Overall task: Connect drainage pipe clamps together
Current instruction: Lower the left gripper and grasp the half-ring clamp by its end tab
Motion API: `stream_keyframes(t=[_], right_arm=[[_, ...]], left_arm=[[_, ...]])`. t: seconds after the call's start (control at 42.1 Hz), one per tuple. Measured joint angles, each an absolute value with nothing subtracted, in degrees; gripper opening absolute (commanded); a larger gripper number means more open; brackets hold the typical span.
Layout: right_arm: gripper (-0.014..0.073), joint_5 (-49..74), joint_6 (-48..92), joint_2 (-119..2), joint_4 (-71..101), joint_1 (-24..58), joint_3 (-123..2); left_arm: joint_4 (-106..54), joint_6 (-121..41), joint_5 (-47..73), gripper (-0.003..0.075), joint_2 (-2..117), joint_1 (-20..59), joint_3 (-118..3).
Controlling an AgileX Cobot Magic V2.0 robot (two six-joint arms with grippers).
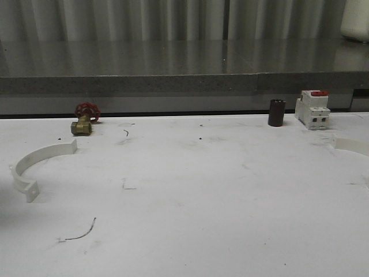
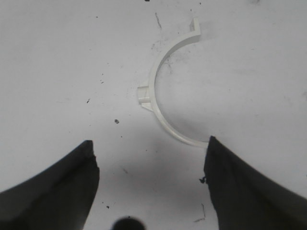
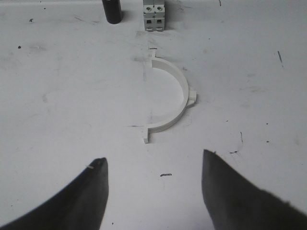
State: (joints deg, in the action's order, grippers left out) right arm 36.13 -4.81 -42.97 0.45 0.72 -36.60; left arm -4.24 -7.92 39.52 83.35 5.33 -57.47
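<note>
On the white worktop (image 1: 202, 190), seen from the front, one white half-ring clamp (image 1: 36, 163) lies flat near the left edge, its open side facing right. The other clamp half (image 1: 351, 144) lies at the far right edge, cut off by the frame, so the two are well apart. Toward the back stand a brass valve with a red handwheel (image 1: 85, 120) on the left, and on the right a dark cylinder (image 1: 277, 112) just beside a white breaker with a red top (image 1: 312, 108). A thin dark scrap (image 1: 81, 232) lies in the foreground.

In the left wrist view, the left claw (image 2: 149, 165) hangs over the worktop with its two dark fingers (image 2: 57, 191) spread wide and nothing between them. The left clamp half (image 2: 160, 98) lies flat just ahead; one end of it sits at the tip of one finger, though I cannot tell whether they touch.

In the right wrist view, the right claw (image 3: 154, 184) is likewise wide apart and holds nothing. The right clamp half (image 3: 178, 103) lies flat ahead of it, clear of both fingers. Beyond it stand the breaker (image 3: 153, 15) and the dark cylinder (image 3: 112, 12).
</note>
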Motion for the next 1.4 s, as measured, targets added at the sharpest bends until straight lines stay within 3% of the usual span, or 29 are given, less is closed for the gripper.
stream_keyframes(t=[0.403, 0.759, 1.139, 1.4], right_arm=[[0.0461, 36.3, -4.8, -43.0, 0.4, 0.7, -36.6], [0.0461, 36.3, -4.8, -43.0, 0.4, 0.7, -36.6], [0.0461, 36.3, -4.8, -43.0, 0.4, 0.7, -36.6], [0.0461, 36.3, -4.8, -43.0, 0.4, 0.7, -36.6]], left_arm=[[-4.2, -7.9, 38.9, 0.0459, 101.2, 5.3, -65.5], [-4.2, -7.9, 36.3, 0.0452, 107.8, 5.3, -67.0], [-4.2, -7.9, 35.1, 0.0153, 108.3, 5.3, -67.2], [-4.2, -7.9, 32.7, 0.0055, 108.3, 5.3, -67.2]])
